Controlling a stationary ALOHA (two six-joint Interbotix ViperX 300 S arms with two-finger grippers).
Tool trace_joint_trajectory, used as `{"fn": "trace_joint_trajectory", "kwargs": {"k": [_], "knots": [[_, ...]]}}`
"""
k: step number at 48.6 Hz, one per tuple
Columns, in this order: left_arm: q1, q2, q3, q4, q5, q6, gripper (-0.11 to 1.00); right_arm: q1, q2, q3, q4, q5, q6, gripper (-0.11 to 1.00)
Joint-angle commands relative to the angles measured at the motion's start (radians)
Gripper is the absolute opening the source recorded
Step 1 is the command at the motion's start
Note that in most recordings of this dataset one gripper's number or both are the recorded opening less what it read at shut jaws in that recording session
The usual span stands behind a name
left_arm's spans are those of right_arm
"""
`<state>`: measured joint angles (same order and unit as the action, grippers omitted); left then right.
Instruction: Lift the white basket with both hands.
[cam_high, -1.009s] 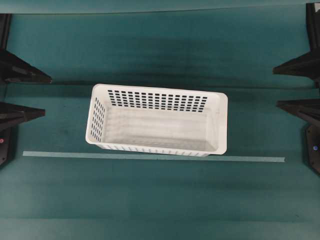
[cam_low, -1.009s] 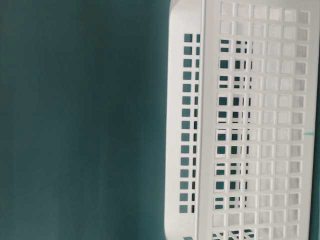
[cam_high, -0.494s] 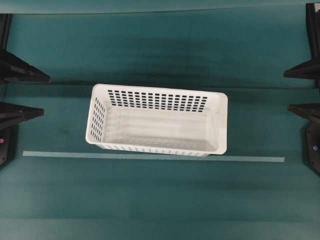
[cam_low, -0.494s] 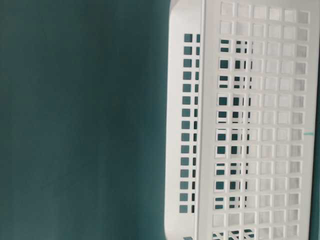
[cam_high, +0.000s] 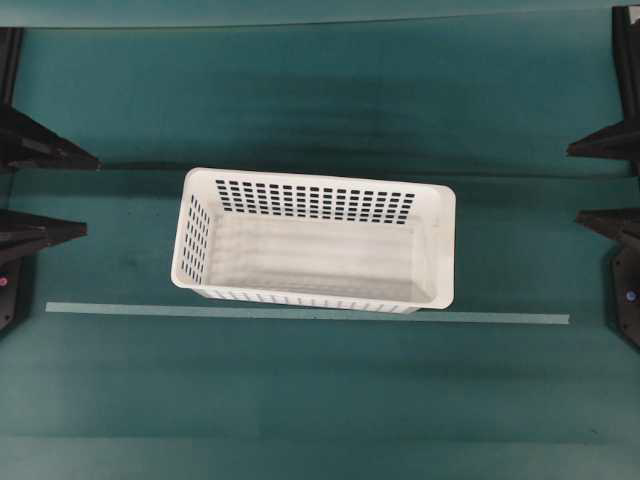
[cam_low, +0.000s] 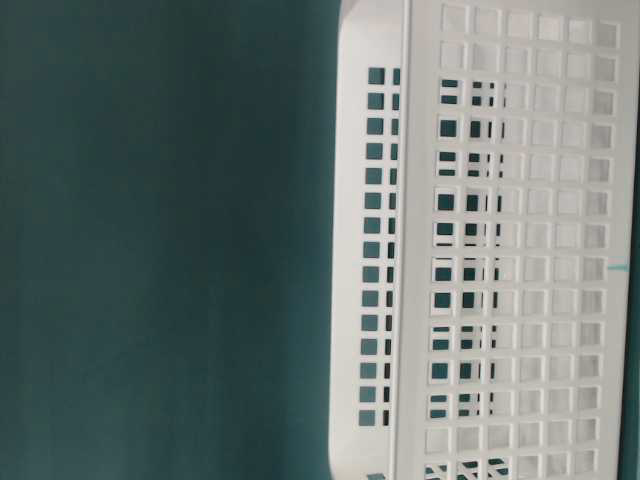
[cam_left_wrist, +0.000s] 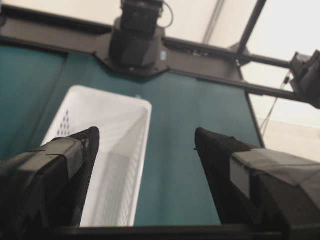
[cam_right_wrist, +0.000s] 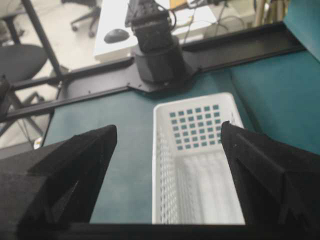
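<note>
Right pincer pulled back toward the frame's right edge.
White basket (cam_high: 314, 240) sits mid-worktop (cam_high: 300, 400), well apart from left pincer (cam_high: 70, 190) and right pincer (cam_high: 590, 185), both gaping, empty.

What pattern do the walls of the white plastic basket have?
Rows of small rectangular holes in the white plastic basket; clearest in the table-level view.

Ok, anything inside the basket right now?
Nothing shows inside the basket: its solid white bottom is bare in the overhead view. The strip just inside the near wall is hidden.
</note>
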<state>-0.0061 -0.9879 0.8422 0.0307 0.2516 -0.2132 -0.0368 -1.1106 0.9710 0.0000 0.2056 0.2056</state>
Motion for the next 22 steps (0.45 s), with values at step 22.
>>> {"fn": "trace_joint_trajectory", "kwargs": {"k": [22], "knots": [[-0.003,0.020,-0.005,0.002,-0.044,0.002,0.85,0.002,-0.002,-0.002,0.003,-0.005,0.000,0.89]]}}
